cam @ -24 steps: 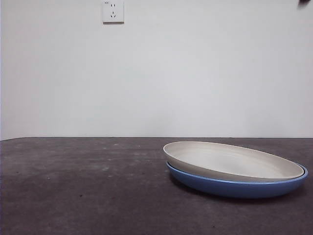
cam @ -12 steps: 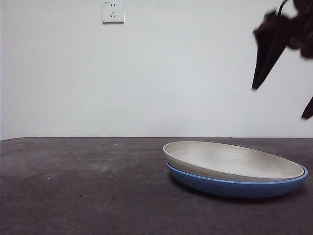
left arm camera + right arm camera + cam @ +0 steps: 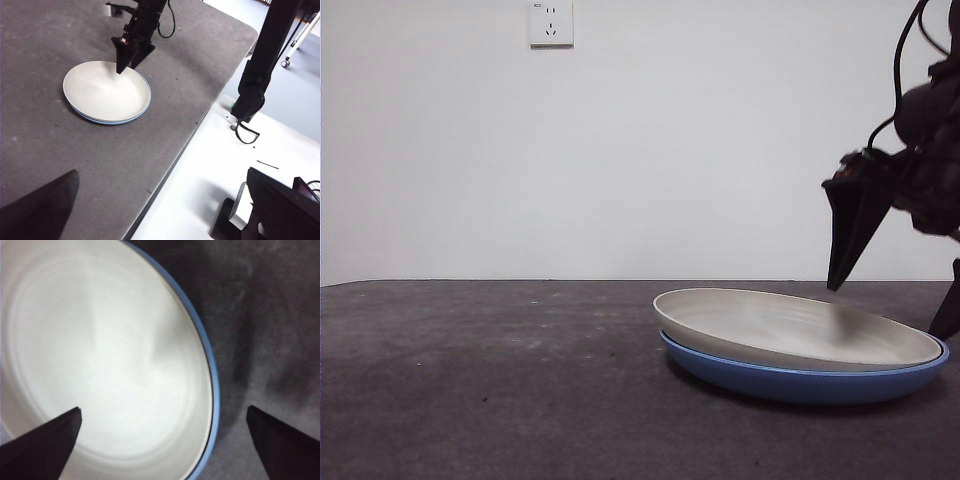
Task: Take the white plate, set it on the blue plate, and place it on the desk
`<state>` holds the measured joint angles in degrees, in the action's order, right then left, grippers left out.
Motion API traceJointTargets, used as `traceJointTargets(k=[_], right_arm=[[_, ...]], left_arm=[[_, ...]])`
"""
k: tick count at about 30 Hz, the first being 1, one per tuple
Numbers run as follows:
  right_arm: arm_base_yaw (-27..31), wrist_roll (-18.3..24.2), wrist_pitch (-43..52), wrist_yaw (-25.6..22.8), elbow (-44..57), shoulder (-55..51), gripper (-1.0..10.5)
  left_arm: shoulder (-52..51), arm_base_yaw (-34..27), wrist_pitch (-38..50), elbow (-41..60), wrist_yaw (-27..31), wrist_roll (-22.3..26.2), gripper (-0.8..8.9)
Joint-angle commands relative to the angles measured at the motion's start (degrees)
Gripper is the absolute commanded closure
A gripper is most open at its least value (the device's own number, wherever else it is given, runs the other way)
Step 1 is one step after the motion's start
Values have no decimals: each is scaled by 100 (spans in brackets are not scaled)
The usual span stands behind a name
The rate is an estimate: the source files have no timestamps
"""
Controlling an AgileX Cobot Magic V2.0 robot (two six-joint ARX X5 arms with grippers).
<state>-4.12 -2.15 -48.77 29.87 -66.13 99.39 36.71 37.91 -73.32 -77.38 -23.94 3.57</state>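
Right wrist view shows the right gripper [image 3: 164,420] with its two black jaws spread wide apart, holding nothing. One jaw hangs over the pale bowl of the white plate [image 3: 100,355]; the other hangs over the desk [image 3: 265,315] just outside the rim, so the plate's edge lies between them. A thin crescent of the blue plate [image 3: 212,385] shows along that same edge, directly under the white one.

From the front, the same gripper [image 3: 892,285] enters from the upper side as a dark mass with cables, one pointed jaw ending just above the far rim of the white plate [image 3: 790,330], apart from it, the other at the picture's edge. The white plate sits inside the blue plate [image 3: 800,382], slightly tilted, and both rest on the desk [image 3: 490,390].

No brand or readable writing shows on the plates; the white wall socket [image 3: 551,23] carries only a tiny mark too small to read.

The left gripper [image 3: 165,205] waits well away, raised above the desk's near edge, its jaws wide apart and empty.
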Motion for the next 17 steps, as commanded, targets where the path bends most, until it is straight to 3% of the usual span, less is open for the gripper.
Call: traceJointTargets(k=[1, 4, 9, 13, 17], right_arm=[[-13, 162, 107, 55, -105, 225, 367], [-13, 179, 208, 105, -105, 319, 384], [-11, 197, 295, 142, -105, 363, 579], [-11, 199, 317, 118, -105, 367, 644], [-11, 201, 317, 57, -105, 374, 801]], left_arm=[[22, 46, 59, -59, -4, 72, 214], [22, 46, 61, -59, -4, 70, 214], [22, 46, 59, -59, -4, 68, 214], [22, 46, 52, -59, -4, 46, 214], [22, 46, 48, -59, -4, 22, 214]])
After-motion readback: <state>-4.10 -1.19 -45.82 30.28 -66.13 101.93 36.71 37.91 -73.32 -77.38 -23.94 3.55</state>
